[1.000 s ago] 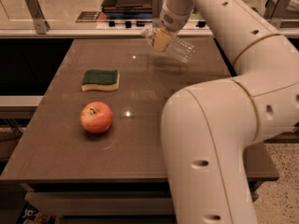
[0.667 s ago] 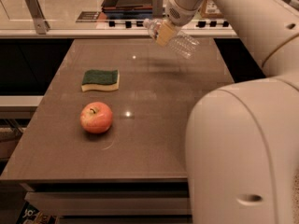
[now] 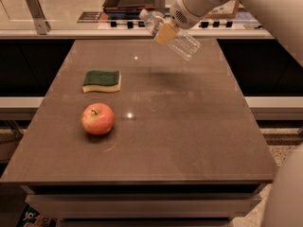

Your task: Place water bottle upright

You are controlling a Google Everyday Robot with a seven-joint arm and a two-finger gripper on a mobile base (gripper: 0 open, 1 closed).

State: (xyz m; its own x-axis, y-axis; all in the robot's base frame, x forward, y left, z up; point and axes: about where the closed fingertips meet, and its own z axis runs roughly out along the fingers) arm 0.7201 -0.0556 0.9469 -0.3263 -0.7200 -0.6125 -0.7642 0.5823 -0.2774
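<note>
arm (image 3: 270, 6) shifted; gripper (image 3: 165, 32) holds water bottle (image 3: 187, 44) over table (image 3: 189, 131)

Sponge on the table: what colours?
Sponge green over yellow, camera view; hand holds water bottle aloft at far side.

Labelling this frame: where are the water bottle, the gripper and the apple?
water bottle (image 3: 185, 44): camera view, ribbed clear body.
gripper (image 3: 164, 31): camera view, between fingertips, above table (image 3: 189, 126) far end.
apple (image 3: 97, 119): camera view, middle of skin.
</note>
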